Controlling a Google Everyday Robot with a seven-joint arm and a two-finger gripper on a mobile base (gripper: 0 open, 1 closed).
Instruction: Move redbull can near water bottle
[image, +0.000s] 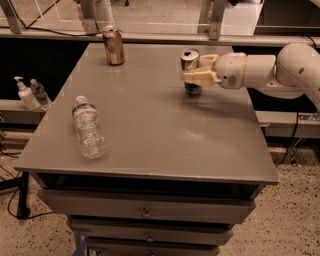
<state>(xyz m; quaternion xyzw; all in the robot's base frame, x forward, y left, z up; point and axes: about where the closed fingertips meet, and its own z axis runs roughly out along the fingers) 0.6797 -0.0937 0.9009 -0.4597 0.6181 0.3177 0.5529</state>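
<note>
The gripper (194, 73), far right, is closing its fingers around the can (190, 57); carrying it to the near-left bottle (90, 128) remains.

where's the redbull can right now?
Camera view: the redbull can stands upright at the back right of the table, with the gripper at it from the picture's right. The brown can stands further left along the back edge.

claw (193, 71) at redbull can (190, 55), water bottle (89, 128) left

Smooth white arm (260, 70) of rounded, cylindrical segments, pale cream-yellow claw (194, 70) at its tip
</note>
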